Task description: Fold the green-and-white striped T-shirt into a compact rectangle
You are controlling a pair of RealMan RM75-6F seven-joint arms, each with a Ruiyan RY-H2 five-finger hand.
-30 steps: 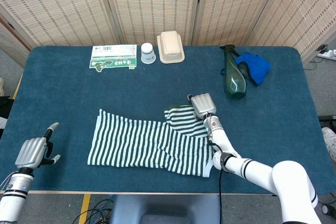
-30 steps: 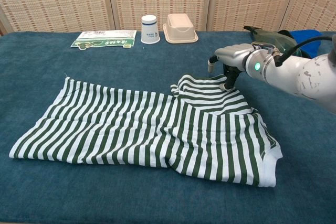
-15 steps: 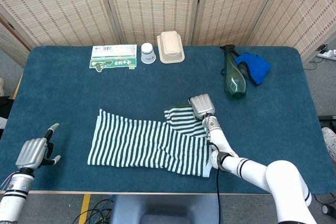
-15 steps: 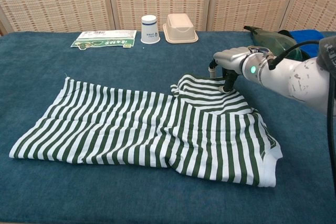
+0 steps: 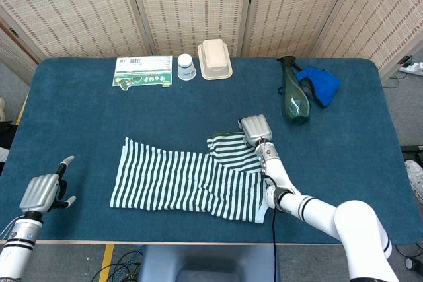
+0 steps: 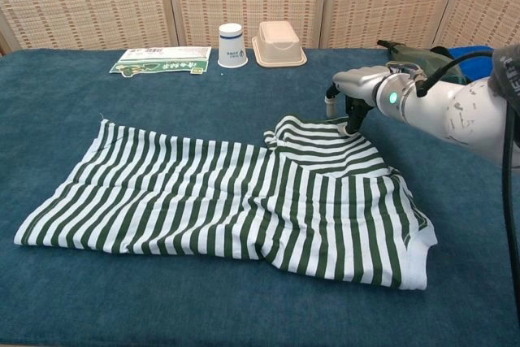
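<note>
The green-and-white striped T-shirt lies spread on the blue table, with one sleeve turned over onto its far right part. My right hand hovers at that sleeve's far edge. Its fingers point down just past the cloth, the thumb touches it apart from them, and the fabric lies flat beneath. My left hand hovers near the front left table corner, well away from the shirt, holding nothing. The chest view does not show it.
Along the far edge stand a green-and-white packet, a paper cup and a beige container. A green bottle and a blue cloth lie at the back right.
My right hand has shifted slightly at the sleeve's edge, first a little toward the shirt, then back. The shirt has not moved. The left hand has hardly moved.
</note>
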